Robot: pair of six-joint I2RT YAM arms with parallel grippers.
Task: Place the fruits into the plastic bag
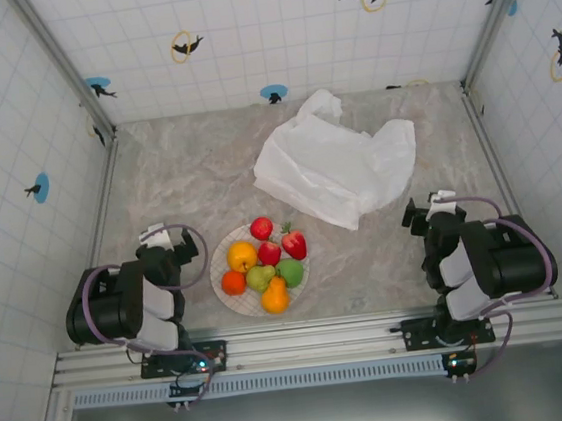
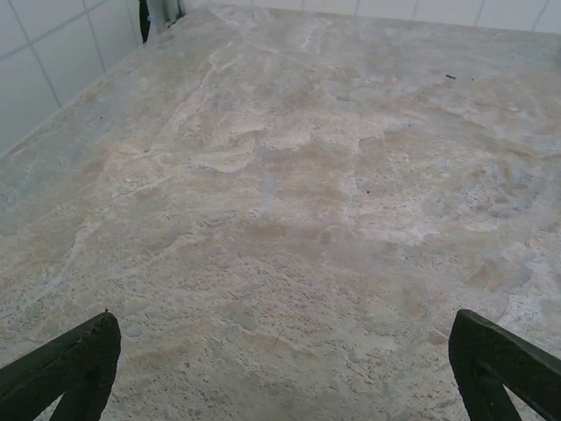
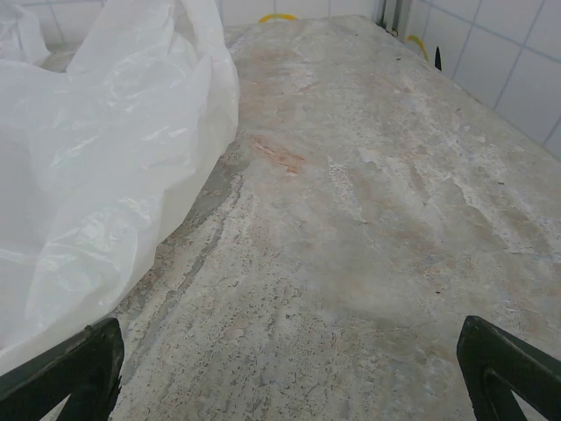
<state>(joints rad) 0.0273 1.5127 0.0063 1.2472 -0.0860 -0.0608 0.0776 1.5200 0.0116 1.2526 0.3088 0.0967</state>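
Fruits (image 1: 264,262) are all piled on the round plate (image 1: 217,269) near the front edge of the table (image 1: 186,170), roughly between the two arm bases but closer to the left one. None is in the plastic bag (image 1: 337,169) yet, so I'd say the job hasn't started.

The left gripper (image 1: 169,244) sits just beside the plate, with the pile off to its right, so that's the arm I'd expect to do the picking. Its wrist camera looks straight ahead over bare marble, so it'd have to swing right to face the plate. Its fingertips (image 2: 83,355) are spread wide with nothing between them.

The right gripper (image 1: 430,210) is spread wide too and holding nothing. The bag lies crumpled but puffed up just ahead and to its left, with a loop handle pointing at the back wall. It's well apart from the plate, on the far side of it. I can't tell where the bag's mouth is, and that looks like the tricky bit.
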